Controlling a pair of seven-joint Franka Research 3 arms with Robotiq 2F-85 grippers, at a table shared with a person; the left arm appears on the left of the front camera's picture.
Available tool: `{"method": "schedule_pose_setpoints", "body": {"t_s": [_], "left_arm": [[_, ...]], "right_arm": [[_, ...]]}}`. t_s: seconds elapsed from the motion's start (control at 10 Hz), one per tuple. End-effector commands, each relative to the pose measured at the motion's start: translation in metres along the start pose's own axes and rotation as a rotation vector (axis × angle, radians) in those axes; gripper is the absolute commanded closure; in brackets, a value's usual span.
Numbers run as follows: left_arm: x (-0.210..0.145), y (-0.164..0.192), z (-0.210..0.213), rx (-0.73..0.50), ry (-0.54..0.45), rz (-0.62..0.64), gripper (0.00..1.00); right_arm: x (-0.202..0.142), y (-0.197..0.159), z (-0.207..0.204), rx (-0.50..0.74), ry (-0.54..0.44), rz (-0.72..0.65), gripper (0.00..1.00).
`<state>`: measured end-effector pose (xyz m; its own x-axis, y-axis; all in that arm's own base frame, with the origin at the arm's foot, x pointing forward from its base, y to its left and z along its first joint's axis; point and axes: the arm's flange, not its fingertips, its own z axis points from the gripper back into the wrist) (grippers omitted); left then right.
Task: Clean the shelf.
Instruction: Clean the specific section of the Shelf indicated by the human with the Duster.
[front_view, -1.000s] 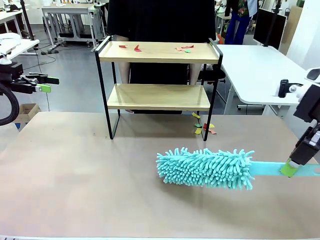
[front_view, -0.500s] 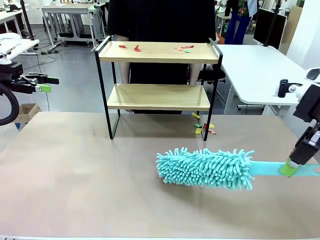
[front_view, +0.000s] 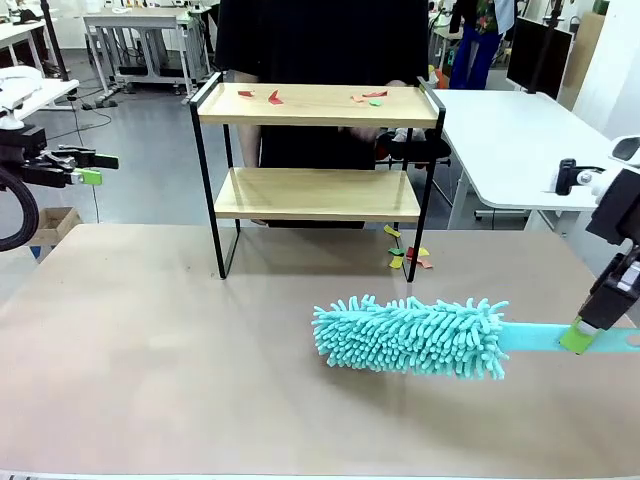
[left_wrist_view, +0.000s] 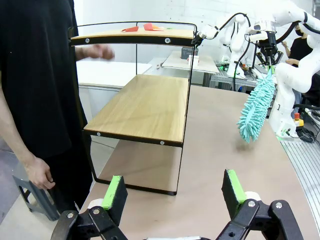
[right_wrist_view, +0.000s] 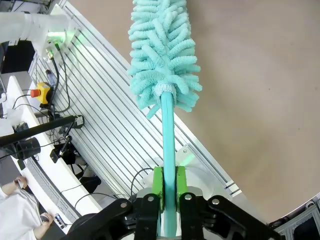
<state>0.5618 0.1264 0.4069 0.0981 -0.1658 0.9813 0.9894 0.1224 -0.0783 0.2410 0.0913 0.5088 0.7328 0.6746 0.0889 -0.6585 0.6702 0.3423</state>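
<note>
The shelf (front_view: 318, 105) stands at the table's far middle, with red and green paper scraps (front_view: 274, 97) on its top board; its lower board (front_view: 315, 193) is bare. In the left wrist view the shelf (left_wrist_view: 140, 105) is just ahead. My right gripper (front_view: 578, 336) is at the right edge, shut on the handle of a teal fluffy duster (front_view: 410, 337), which is low over the table. In its own view the right gripper (right_wrist_view: 169, 187) clamps the handle, with the duster head (right_wrist_view: 162, 55) beyond. My left gripper (front_view: 95, 168) hovers open at the far left, its green pads (left_wrist_view: 115, 192) wide apart.
A person in black stands behind the shelf, one hand (front_view: 392, 138) showing between the tiers on the right, the other hand (left_wrist_view: 40, 172) hanging low. More scraps (front_view: 406, 255) lie on the table by the shelf's right leg. A white table (front_view: 520, 140) stands at the back right.
The person's hand has come into view behind the shelf's right side. Both arms and the duster have stayed put.
</note>
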Motion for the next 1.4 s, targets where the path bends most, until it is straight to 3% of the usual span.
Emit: {"method": "schedule_pose_setpoints", "body": {"t_s": [0.0,1.3], "left_arm": [[0.0025,-0.0013,-0.0001,0.002,-0.001,-0.008,0.0],[0.0025,-0.0013,-0.0001,0.002,-0.001,-0.008,0.0]], "right_arm": [[0.0038,0.0009,0.0036,-0.003,-0.009,0.006,0.87],[0.0038,0.0009,0.0036,-0.003,-0.009,0.006,0.87]]}}
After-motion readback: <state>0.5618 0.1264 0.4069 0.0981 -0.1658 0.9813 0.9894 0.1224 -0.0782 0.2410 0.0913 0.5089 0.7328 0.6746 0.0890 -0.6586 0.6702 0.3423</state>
